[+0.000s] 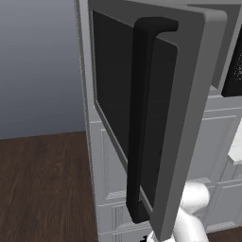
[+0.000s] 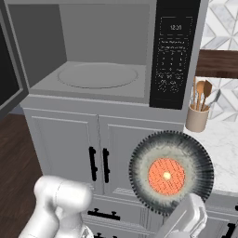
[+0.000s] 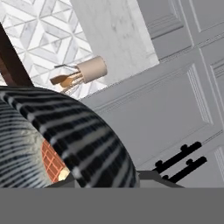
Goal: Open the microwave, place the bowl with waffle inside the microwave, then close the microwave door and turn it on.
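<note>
Holding the bowl by its near rim, my gripper clamps it. Stiff but waffle-loaded; I'd keep it level entering the open microwave.

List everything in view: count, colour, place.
microwave: 1, grey, built in above the grey cabinets, cavity empty
microwave door: 1, grey frame, dark glass, black bar handle, swung open
bowl: 1, dark striped, waffle inside, held up in front of the cabinets
waffle: 1, orange, in the bowl
utensil holder: 1, beige, wooden utensils, on the marble counter
cabinet doors: grey, black handles, below the microwave
gripper: 1, dark tips, at the bowl's rim
</note>
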